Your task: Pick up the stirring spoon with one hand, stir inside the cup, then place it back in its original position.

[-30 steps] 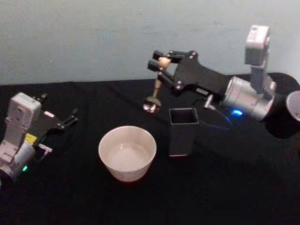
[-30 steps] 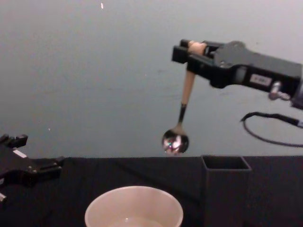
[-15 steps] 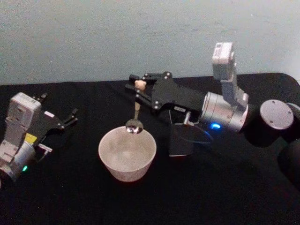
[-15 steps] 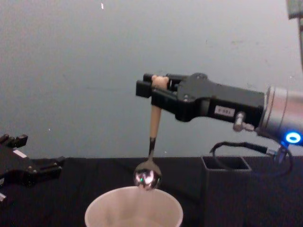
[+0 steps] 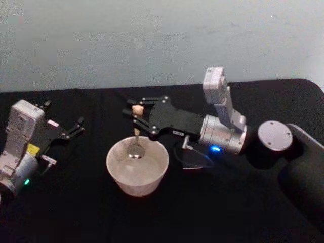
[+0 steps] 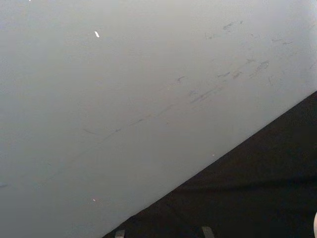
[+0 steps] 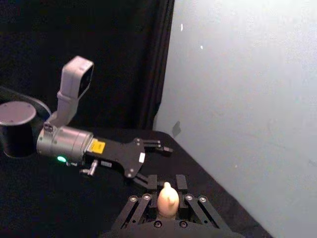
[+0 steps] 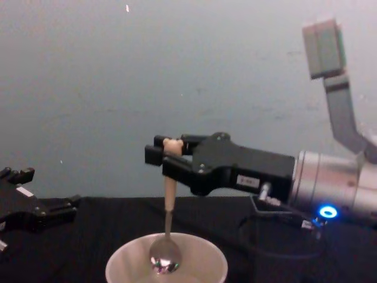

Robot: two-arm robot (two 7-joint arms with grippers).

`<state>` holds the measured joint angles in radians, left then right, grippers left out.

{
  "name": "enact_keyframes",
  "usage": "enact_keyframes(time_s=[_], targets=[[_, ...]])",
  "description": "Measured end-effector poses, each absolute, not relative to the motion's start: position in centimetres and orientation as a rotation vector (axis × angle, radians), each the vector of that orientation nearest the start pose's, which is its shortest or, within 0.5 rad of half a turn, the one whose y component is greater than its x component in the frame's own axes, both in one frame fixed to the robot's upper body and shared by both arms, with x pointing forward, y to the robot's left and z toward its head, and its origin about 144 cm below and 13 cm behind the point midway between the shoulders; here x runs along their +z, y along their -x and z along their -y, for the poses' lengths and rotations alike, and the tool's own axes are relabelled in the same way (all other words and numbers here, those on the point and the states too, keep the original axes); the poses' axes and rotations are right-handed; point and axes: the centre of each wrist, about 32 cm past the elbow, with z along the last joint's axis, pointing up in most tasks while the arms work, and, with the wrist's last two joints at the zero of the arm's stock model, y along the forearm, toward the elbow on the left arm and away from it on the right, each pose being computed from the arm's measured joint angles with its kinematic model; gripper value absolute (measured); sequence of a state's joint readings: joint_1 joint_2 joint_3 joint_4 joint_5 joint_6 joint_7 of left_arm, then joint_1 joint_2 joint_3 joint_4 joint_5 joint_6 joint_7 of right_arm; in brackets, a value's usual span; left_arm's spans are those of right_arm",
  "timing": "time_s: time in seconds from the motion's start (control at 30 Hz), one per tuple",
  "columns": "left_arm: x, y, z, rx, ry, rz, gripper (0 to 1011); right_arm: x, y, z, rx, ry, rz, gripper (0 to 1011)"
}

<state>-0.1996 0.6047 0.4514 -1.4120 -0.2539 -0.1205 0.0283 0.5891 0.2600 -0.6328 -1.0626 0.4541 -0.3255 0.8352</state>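
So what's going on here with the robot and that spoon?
The right gripper is shut on the top of the spoon, holding it roughly upright with its shiny bowl down inside the cream cup. So the spoon is in place for stirring. The left gripper sits open and idle at the left side of the black table, well apart from the cup.
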Motion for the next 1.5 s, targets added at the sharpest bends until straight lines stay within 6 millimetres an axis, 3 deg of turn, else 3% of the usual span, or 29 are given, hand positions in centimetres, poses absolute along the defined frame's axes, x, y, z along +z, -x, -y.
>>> enact_keyframes(time_s=[0.27,0.77,1.2,1.5], targets=[[114.0,-48.9,-31.0,1.248,-0.304,0.285,1001,115.9,-59.0,17.6,-0.333,-0.023,0.207,215],[114.0,-48.9,-31.0,1.248,-0.304,0.285,1001,115.7,-58.9,17.6,-0.338,-0.006,0.221,215],[114.0,-48.9,-31.0,1.248,-0.304,0.285,1001,115.9,-58.0,19.2,-0.364,0.013,0.231,215],[114.0,-48.9,-31.0,1.248,-0.304,0.285,1001,116.1,-56.1,20.4,-0.355,0.002,0.216,215]])
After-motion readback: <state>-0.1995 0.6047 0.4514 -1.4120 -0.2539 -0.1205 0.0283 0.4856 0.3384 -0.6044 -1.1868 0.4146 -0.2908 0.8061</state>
